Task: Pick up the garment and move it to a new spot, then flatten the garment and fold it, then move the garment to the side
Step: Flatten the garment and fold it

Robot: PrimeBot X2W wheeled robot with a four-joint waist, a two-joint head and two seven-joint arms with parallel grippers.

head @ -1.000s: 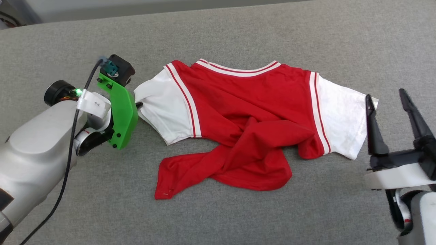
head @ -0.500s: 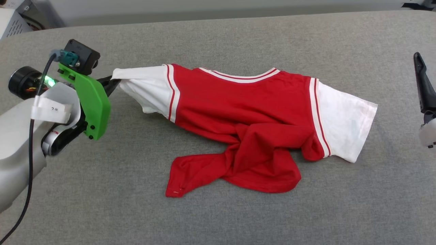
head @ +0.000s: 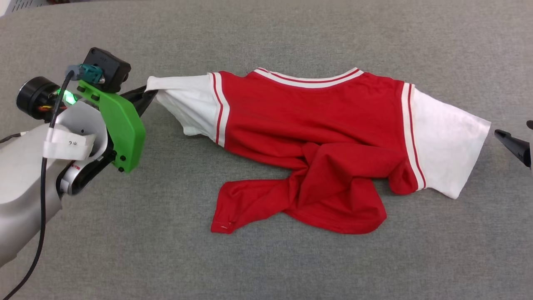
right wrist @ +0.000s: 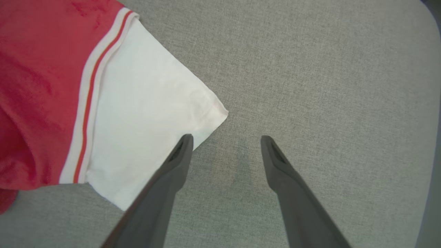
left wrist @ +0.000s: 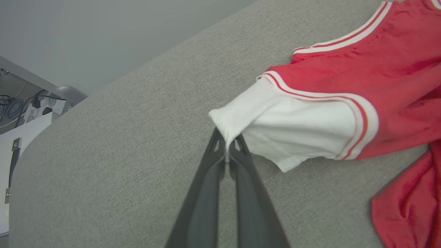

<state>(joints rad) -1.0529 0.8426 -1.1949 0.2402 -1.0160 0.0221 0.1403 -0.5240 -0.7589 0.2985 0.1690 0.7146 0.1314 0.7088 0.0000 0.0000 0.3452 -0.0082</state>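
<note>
Left pincer [left wrist: 226, 146]: we find the fingers together, clamped on the hem corner of the left-hand sleeve [left wrist: 296, 124] of the garment [head: 316, 121].
Left-hand sleeve: white, drawn out taut toward the worktop's left edge, its gripped corner raised off the worktop [head: 266, 37].
Right pincer [right wrist: 226, 139]: fingers apart with nothing between them, hanging over bare cloth near the right edge.
Right-hand sleeve [right wrist: 144, 113]: white, lying flat. One right finger overlaps its corner in the right wrist view, and we cannot tell whether they touch.
Garment: red body stretched across the middle of the worktop, striped neckline toward the far edge. The lower part is twisted and bunched toward the near edge, one hem corner pointing near-left.
Worktop: covered in grey fabric.
</note>
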